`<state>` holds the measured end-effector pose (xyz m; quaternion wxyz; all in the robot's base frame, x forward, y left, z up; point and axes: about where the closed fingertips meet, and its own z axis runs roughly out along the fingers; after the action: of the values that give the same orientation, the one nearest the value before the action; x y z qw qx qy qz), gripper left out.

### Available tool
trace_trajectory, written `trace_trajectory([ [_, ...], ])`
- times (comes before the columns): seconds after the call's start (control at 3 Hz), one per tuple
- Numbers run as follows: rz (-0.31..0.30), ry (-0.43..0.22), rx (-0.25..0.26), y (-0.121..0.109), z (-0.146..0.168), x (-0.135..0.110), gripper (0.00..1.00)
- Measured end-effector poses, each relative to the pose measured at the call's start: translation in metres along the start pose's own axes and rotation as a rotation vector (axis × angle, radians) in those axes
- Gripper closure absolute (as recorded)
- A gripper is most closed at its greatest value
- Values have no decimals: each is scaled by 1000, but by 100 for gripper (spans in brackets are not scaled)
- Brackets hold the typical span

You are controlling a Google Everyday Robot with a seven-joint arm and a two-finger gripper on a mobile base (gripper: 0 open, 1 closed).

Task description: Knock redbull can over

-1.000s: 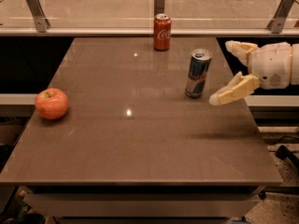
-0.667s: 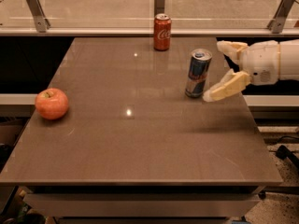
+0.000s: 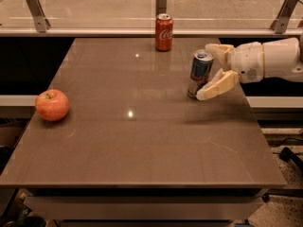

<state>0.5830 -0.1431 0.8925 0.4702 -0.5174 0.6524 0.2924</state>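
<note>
One slim redbull can (image 3: 199, 73) is seen standing upright, or very nearly so, on the right half of the desk (image 3: 142, 141), well apart from the shorter cola can (image 3: 164, 32) at the far edge and from the apple (image 3: 52, 105) at the left. The tool (image 3: 207, 72) is reached in from the right and is held wide apart, with the can taken between its two fingers: the far finger (image 3: 218, 50) lies level with the rim, while the near finger (image 3: 218, 85) slants down towards the base (whether it truly touches there cannot be settled). No clamping is called for by the task. The can is judged to be thin-walled yet stiff enough for a shove, smooth-sided and tall for its narrow foot, so little force should be needed; whether it is full or empty cannot be told. On so polished a desk a low push may merely slide it, so contact is best made high, near the rim. Once down, it can be expected to roll, and the desk's right edge is near.
</note>
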Motion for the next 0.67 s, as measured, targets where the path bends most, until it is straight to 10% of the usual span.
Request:
trace_trajectory([
  [0.67, 10, -76, -55, -3, 25, 17, 0],
])
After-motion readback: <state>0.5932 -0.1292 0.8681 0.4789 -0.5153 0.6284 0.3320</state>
